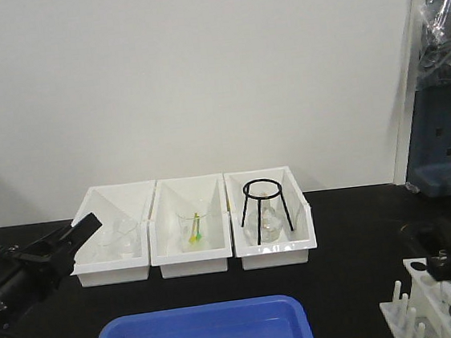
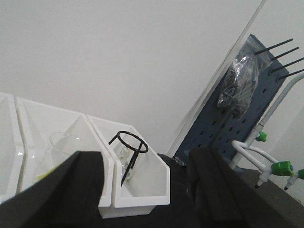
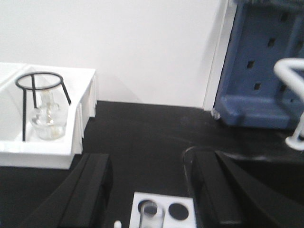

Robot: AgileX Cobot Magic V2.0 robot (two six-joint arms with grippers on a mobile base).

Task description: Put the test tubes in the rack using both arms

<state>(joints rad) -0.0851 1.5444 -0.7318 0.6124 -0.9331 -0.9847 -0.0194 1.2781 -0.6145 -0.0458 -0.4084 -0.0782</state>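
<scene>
right end effector point(image 3: 149, 190) spread, empty, over rack point(image 3: 164, 211) | test tube point(image 3: 151, 212) already seated in rack hole | left end effector point(image 2: 147, 190) spread, empty | retreat straight up, avoid clipping tube

Three white open-front bins point(image 1: 194, 257) stand in a row on the black desk point(image 1: 351, 285). One black wire tripod stand point(image 1: 263, 205) sits in the rightmost bin over one clear flask point(image 3: 46, 121). One blue tray point(image 1: 202, 333) lies in front. One white rack point(image 1: 450, 307) stands at the right, with one test tube point(image 3: 151, 211) visible in it. Two black robot arms appear, one on each side.
</scene>
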